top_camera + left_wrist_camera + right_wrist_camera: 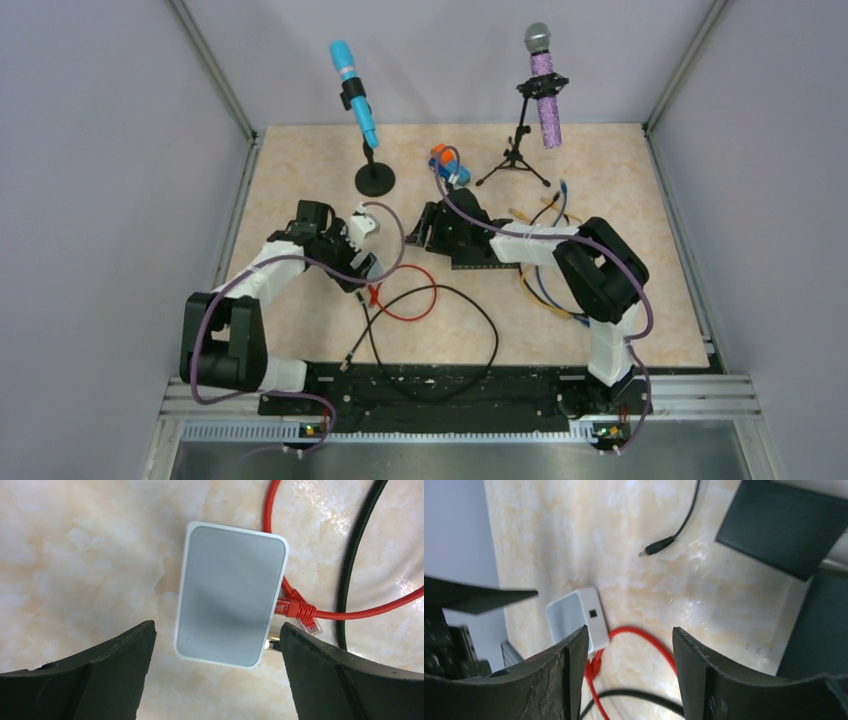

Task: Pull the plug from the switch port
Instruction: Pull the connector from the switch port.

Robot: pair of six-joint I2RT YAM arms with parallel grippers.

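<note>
The left gripper (217, 627) hangs above the small white box (230, 595), left of the middle of the tabletop (724, 595). Its jaws are spread wide and touch nothing. The white box lies flat between them, lower down, with a clear gap on each side. A red network cable (370, 611) is plugged into the right edge of this box, and a second red connector lies loose just beside it. A black cable (350, 565) passes near, apart from the box. This box is the switch of the task, so I judge that the left gripper is about to grasp it.

The right gripper (630, 630) is also open, less wide, with nothing between its jaws. In its wrist view it looks past the flat black box (784, 525), which lies about in the middle of the tabletop.

A small black plug (658, 545) lies free on the tabletop, near the black box but not touching it. Its thin cable runs away toward the top of the view. I think the plug to pull is still in the white box and the empty jaws have yet to grasp it.
</note>
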